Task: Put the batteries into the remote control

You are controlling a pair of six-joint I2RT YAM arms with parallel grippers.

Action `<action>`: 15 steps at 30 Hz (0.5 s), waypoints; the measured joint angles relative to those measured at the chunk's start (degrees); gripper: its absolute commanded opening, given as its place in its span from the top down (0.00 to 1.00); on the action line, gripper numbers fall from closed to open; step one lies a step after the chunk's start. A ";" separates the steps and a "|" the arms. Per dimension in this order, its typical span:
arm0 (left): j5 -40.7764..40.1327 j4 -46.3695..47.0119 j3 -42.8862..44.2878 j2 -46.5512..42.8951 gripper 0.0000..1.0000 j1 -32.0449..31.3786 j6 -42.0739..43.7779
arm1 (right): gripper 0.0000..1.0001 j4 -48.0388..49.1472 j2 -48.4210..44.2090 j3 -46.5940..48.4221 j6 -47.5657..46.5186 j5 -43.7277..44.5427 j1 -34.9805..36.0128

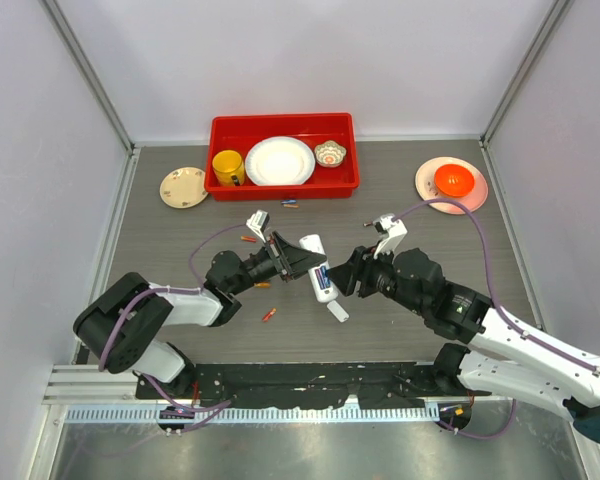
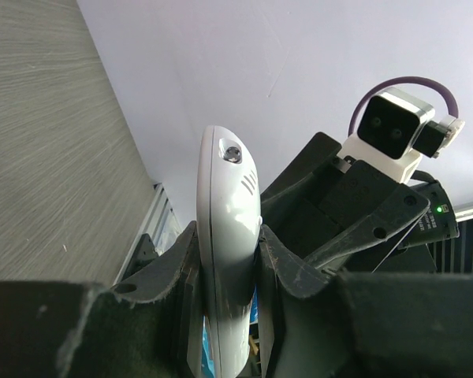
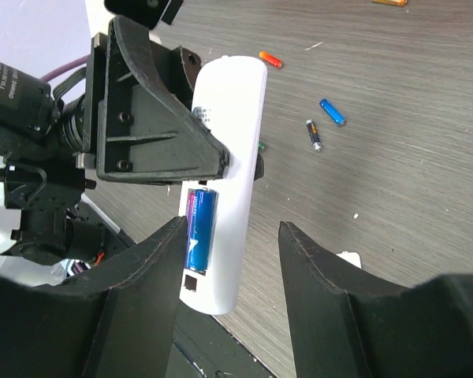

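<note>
The remote control [image 3: 225, 181] hangs above the tabletop [image 3: 394, 157], pinched at mid-length by the closed left claw [image 2: 230, 252]. Its battery bay is turned toward the right claw [image 3: 232, 228], likely so cells can be pressed in; a blue and a purple battery [image 3: 200, 220] already sit there. The right claw stands parted and empty, facing the bay. Beyond it loose batteries [image 3: 331, 112] lie on grey wood-grain, a red bin [image 1: 280, 120] farther off, white walls [image 1: 300, 60] around.

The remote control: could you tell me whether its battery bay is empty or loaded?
Holds two: a blue and a purple battery sit in the open recess of the remote control, gripped by the left claw. Whether full, cannot tell.
</note>
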 measured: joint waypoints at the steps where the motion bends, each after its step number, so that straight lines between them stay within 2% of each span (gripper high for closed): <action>1: 0.00 -0.02 0.00 0.00 1.00 0.00 0.00 | 0.45 0.11 -0.02 -0.17 0.02 -0.28 0.00; 15: 0.00 -0.02 0.00 0.00 1.00 0.00 -0.02 | 0.45 0.31 0.94 -0.66 0.04 -1.66 0.00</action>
